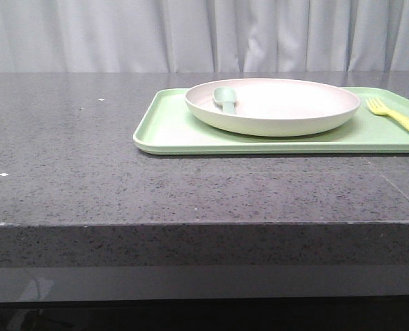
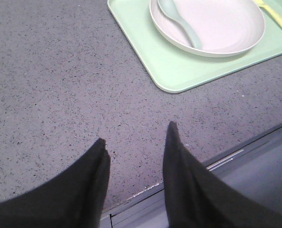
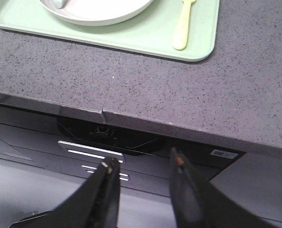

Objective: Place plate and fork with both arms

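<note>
Plate (image 1: pixel 287 110) sits on the green tray (image 1: pixel 166 131), well ahead of our left fingers (image 2: pixel 133 142) and off to their right; it looks like stiff, light matte plastic w/ a raised rim, prob. not fragile but smooth enough to slip. We'd judge the rim edge nearest the left fingers the best hold, one finger under the lip and one over, since the shallow bowl gives nothing else to pinch.

Fork (image 1: pixel 397 118) lies flat on the same tray, just beside the plate, ahead of our right fingers (image 3: pixel 143 166). It's thin, light, small, so likely to skid or tip when pinched; we'd take it across the handle, approx. mid-length, away from the tines.

Both pairs of fingers are apart and hold nothing. The left pair hangs over bare tabletop (image 1: pixel 66 172); the right pair is above and short of the tabletop's front edge.

In the way: a pale green spoon (image 2: pixel 179 21) rests inside the plate, bowl-end near the rim, and it could slide or fall out if we tilt the plate. The tray's raised lip also stands between fingers and both items, so a low sideways approach would catch it.
</note>
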Controlling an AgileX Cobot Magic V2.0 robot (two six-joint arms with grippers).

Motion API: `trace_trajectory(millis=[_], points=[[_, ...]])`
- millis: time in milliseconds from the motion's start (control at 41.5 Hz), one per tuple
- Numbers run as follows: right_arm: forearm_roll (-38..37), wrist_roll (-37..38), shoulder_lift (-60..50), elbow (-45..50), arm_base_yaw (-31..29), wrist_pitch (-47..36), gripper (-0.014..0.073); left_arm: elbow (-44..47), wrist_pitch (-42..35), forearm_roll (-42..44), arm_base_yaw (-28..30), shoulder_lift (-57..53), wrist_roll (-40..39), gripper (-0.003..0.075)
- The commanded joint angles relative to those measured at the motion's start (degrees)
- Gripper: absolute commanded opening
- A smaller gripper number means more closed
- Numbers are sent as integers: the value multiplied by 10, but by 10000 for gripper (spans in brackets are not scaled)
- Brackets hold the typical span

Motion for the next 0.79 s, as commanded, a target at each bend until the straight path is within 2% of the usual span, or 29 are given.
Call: trace_trajectory(millis=[0, 168, 770], points=[[-2, -8, 7, -11, -1, -41, 150, -14, -38, -15, 2, 1, 0, 176], [-2, -8, 7, -11, -1, -41, -62, -14, -38, -15, 2, 1, 0, -20], [-2, -8, 7, -11, -1, -41, -68, -9, -46, -15, 2, -1, 0, -20]])
